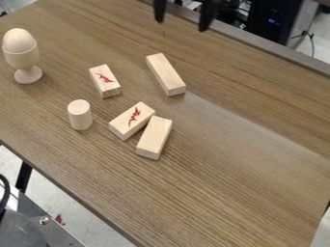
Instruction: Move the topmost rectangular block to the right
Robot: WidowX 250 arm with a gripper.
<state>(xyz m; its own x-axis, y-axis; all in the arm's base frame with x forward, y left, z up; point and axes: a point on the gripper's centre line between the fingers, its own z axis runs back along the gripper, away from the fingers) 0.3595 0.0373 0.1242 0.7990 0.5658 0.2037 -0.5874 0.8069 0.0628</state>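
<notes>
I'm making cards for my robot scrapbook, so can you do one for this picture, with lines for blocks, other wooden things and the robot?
Topmost block: plain block, lying apart from the others
Left block: small block, red mark on top
Lower pair: red-marked block close beside an unmarked block
Round things: upright cylinder; egg shape in a cup
Robot: gripper at the top edge, open
</notes>
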